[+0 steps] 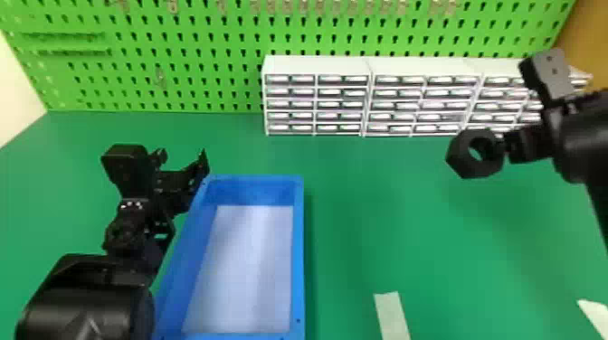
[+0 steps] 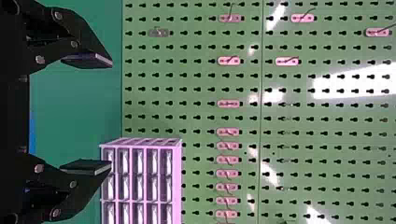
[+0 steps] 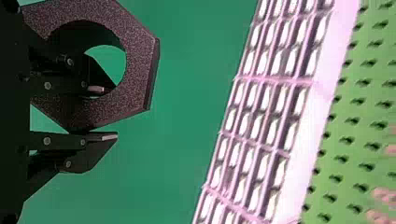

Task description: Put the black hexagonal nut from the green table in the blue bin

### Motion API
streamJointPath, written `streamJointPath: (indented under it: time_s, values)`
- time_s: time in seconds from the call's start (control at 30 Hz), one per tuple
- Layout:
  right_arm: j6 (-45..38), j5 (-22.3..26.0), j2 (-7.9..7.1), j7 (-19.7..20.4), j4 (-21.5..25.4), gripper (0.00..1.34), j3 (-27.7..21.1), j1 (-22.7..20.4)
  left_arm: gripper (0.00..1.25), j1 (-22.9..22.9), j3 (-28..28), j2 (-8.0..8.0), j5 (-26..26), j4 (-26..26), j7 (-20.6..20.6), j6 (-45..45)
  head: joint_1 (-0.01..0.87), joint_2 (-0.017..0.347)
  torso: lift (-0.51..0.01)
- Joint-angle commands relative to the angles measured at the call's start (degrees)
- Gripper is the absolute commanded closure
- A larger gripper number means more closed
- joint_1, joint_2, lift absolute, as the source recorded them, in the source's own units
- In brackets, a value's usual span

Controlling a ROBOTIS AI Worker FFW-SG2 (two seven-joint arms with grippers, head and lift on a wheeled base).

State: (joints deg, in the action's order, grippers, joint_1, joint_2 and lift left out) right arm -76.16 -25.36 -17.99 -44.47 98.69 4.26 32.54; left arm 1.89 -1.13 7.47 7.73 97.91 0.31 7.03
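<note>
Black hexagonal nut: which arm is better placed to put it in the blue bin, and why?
Right, I'd judge: the right end effector holds the nut above the green table. The left end effector is nearer the blue bin but stands open and empty.

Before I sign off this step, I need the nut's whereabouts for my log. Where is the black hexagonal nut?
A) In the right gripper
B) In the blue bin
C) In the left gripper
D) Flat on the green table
A: the right gripper holds the black hexagonal nut, one finger inside its hole.
</note>
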Motion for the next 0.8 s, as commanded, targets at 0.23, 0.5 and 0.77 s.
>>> streamJointPath:
  time_s: [0.23, 0.5, 0.77]
  values:
    - [0.49, 4.97, 2.53, 0.00, 4.58, 0.99, 3.82, 2.17, 0.48, -0.22, 0.16, 0.00, 0.09, 0.00, 0.04, 0.00, 0.686, 0.052, -0.097]
    - [2.60, 8.75, 4.90, 0.00, 5.11, 0.99, 7.78, 4.20, 0.48, -0.22, 0.16, 0.00, 0.18, 0.00, 0.04, 0.00, 0.686, 0.052, -0.097]
    - [4.62, 10.77, 7.89, 0.00, 5.11, 0.99, 10.68, 5.25, 0.48, -0.22, 0.25, 0.00, 0.18, 0.09, 0.04, 0.00, 0.686, 0.052, -0.097]
